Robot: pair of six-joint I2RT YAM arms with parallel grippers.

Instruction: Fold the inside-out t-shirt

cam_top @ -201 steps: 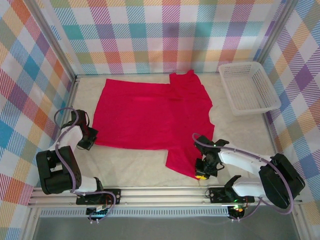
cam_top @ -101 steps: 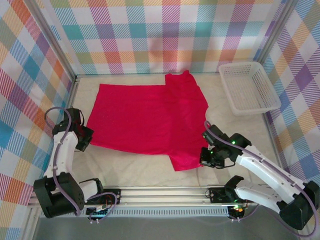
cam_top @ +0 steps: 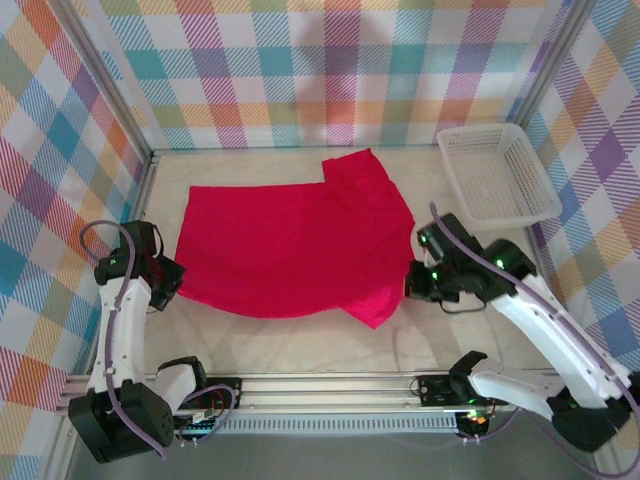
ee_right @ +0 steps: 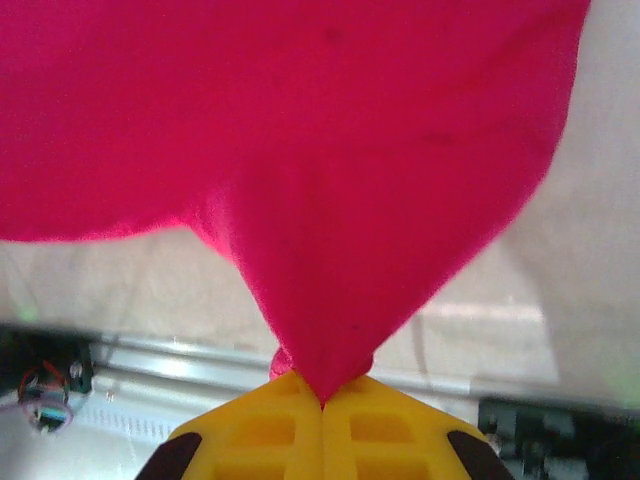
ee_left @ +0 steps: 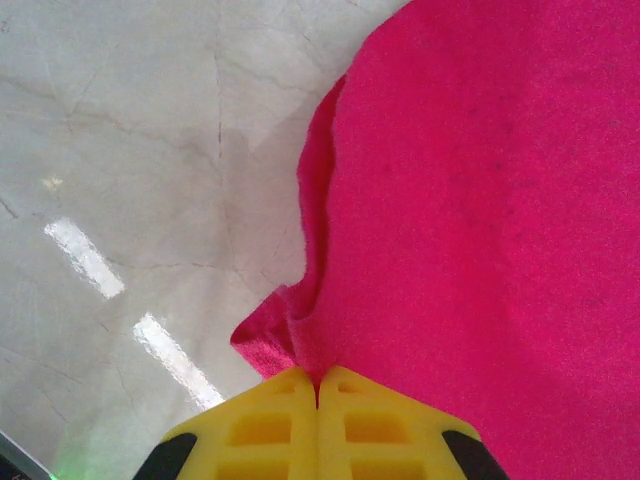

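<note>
Two tools each pinch a corner of the inside-out t-shirt point(cam_top: 290, 235), a plain bright red garment spread across the middle of the pale marble-patterned counter point(cam_top: 300, 345). The left tool point(cam_top: 166, 284) sits at the shirt's near left corner, close to the left wall. Its yellow fingers point(ee_left: 270, 425) are pressed together, with a small bunch of red fabric caught between them. From that pinch the cloth fans out to the right, and bare counter shows on the left.

The right tool point(cam_top: 415, 285) sits at the shirt's near right edge. It too is clamped tight on the fabric. In the right wrist view the cloth point(ee_right: 300, 120) narrows to a point at the closed yellow fingers point(ee_right: 260, 430) and spreads wide above them.

Between the two tools the near hem sags in a shallow curve, and a pointed flap hangs down close to the right tool. The far part of the shirt lies flat, with one sleeve jutting toward the back wall. A white plastic basket point(cam_top: 455, 190) stands in the far right corner, apart from the shirt.
</note>
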